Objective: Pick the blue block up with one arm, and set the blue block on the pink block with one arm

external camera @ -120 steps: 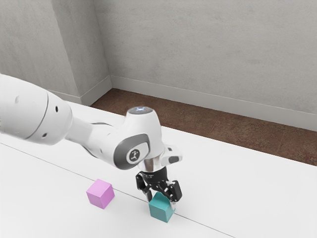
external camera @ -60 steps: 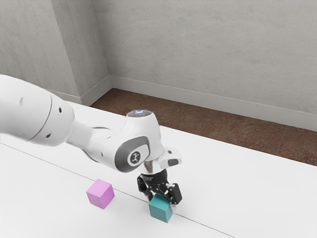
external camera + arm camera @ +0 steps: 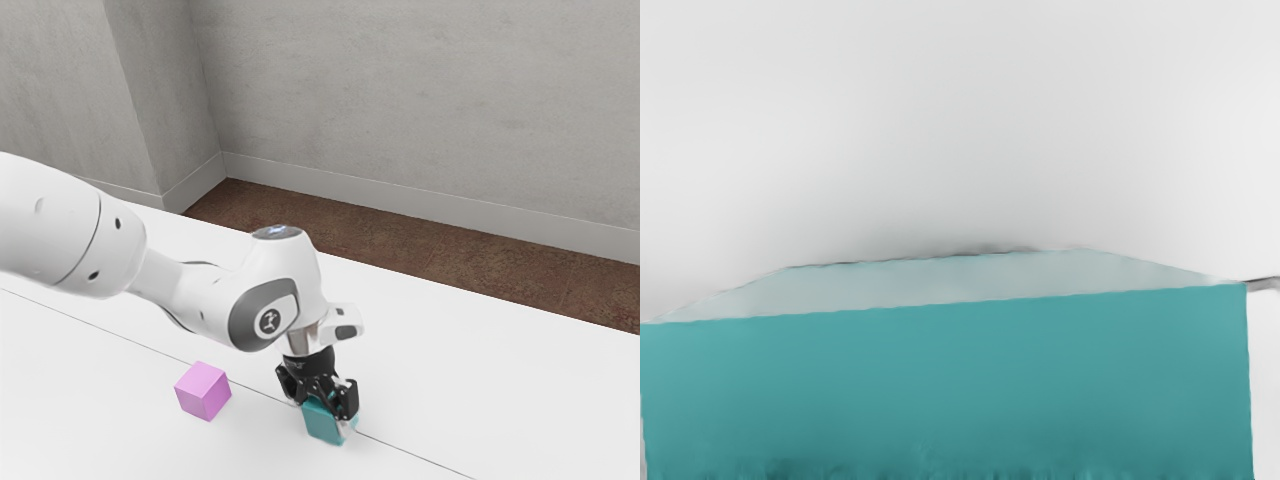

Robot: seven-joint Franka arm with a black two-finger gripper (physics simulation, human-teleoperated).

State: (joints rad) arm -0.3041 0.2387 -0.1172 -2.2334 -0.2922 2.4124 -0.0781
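Observation:
The blue block, teal in colour, rests on the white table near its front edge. My gripper has come down over it and closed on it, one black finger on each side of the block's upper half. From the hand's own camera the blue block looms large just under the hand, its top face and one side showing. The pink block sits on the table toward the exterior view's left of the blue one, about two block widths away, with nothing on it.
The white table stretches toward the exterior view's right and back. A thin dark seam crosses the tabletop past both blocks. Behind the table lie brown floor and grey walls.
My hand has sunk from just above the blue block until its fingers straddle it. Neither block has moved.

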